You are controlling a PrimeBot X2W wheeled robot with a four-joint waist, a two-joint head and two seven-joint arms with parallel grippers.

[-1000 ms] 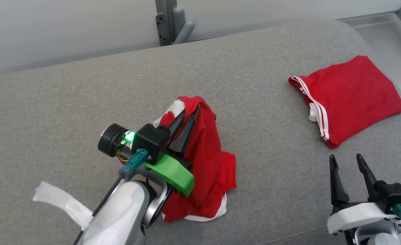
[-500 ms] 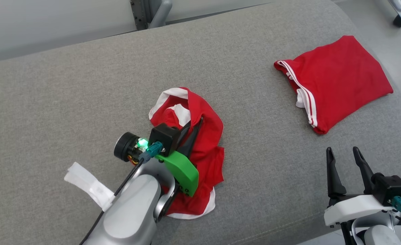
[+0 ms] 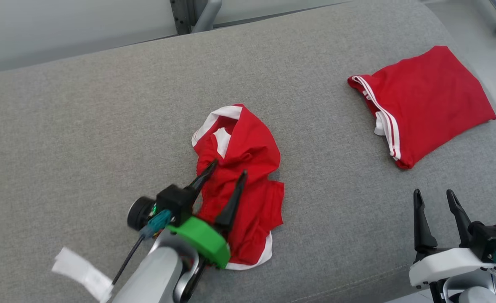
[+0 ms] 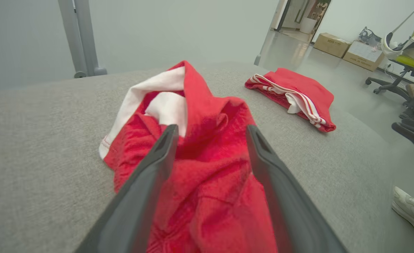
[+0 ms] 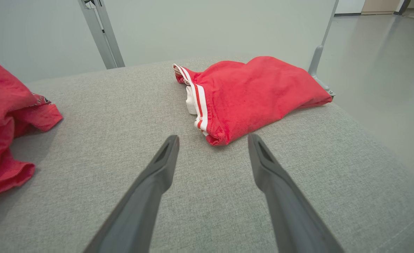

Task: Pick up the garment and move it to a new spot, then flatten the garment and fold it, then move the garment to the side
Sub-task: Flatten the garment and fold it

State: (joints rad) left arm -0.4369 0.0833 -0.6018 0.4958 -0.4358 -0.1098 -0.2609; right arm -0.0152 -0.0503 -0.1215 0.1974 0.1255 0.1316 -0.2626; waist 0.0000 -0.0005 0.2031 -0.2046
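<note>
left gripper [image 3: 229, 167]: jaws apart over crumpled garment [image 3: 254, 145] | right gripper [image 3: 433, 192]: jaws apart above grey cushion [image 3: 104, 118], near folded red garment [image 3: 433, 97]

"What was seen behind the work?"

"A pale grey wall [image 4: 175, 28] was seen, with a grey metal post [image 4: 78, 38] stood upright before it."

"And underneath?"

"A surface [image 3: 104, 126] covered in grey woven fabric was shown, rounded at its far right corner."

"Beyond that?"

"A glossy, pale floor [image 4: 350, 77] was evenly lit. Cardboard boxes [image 4: 331, 44] were set by the far wall, and a yellow-green office chair [image 4: 408, 61] was placed near them."
</note>
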